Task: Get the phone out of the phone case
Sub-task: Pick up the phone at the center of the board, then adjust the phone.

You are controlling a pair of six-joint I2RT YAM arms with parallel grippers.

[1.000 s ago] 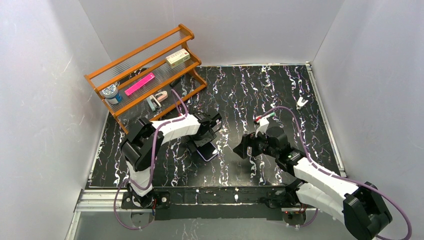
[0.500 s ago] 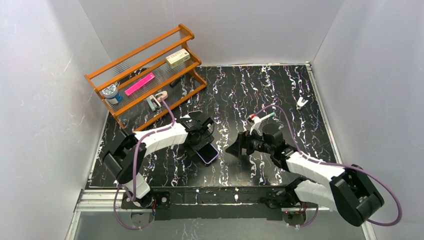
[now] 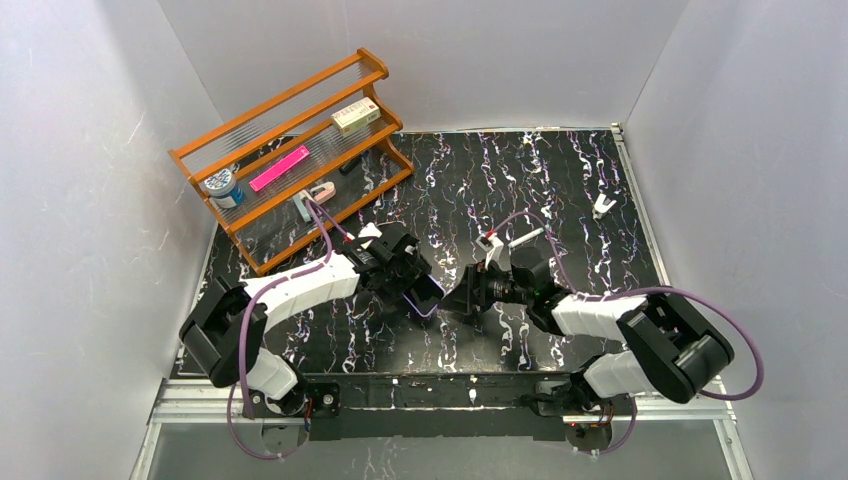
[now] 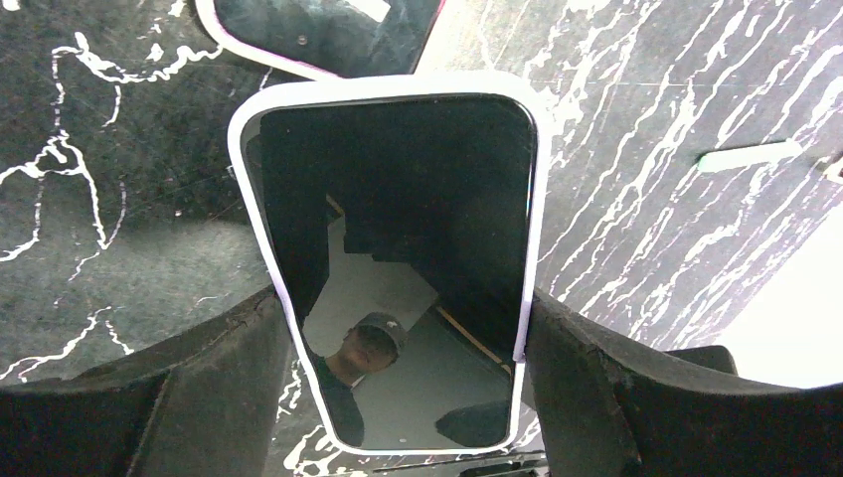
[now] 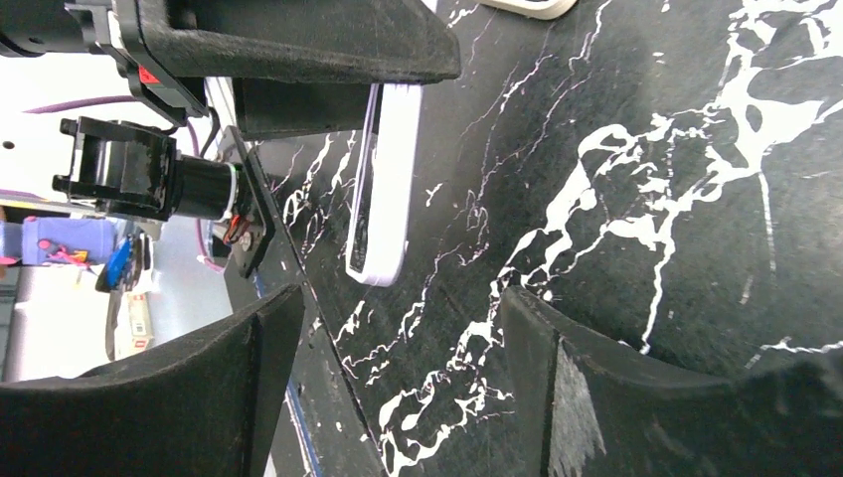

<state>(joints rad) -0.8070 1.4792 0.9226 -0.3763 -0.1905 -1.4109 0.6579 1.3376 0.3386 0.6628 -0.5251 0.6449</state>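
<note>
Both arms have been brought together above the table [image 3: 560,180], and the phone [image 4: 398,229] is now lifted off it, clamped by its long edges in the left gripper [image 3: 405,275]. The right gripper [image 5: 398,298] is held spread, apparently just short of the phone's free end. The phone case [image 4: 388,87] is still fitted, so nothing has yet been separated.

You will find the phone [image 4: 398,199] screen glossy black and the phone case [image 4: 237,149] white, with a faint lilac tint at its rim. Table [image 3: 480,170]: black, streaked with white and purple veins, marble-like. Rack [image 3: 290,95]: orange, carrying a pink bar [image 3: 279,167] and a blue-and-white spool [image 3: 222,186]. Arm cables [image 3: 712,298]: purple.
</note>
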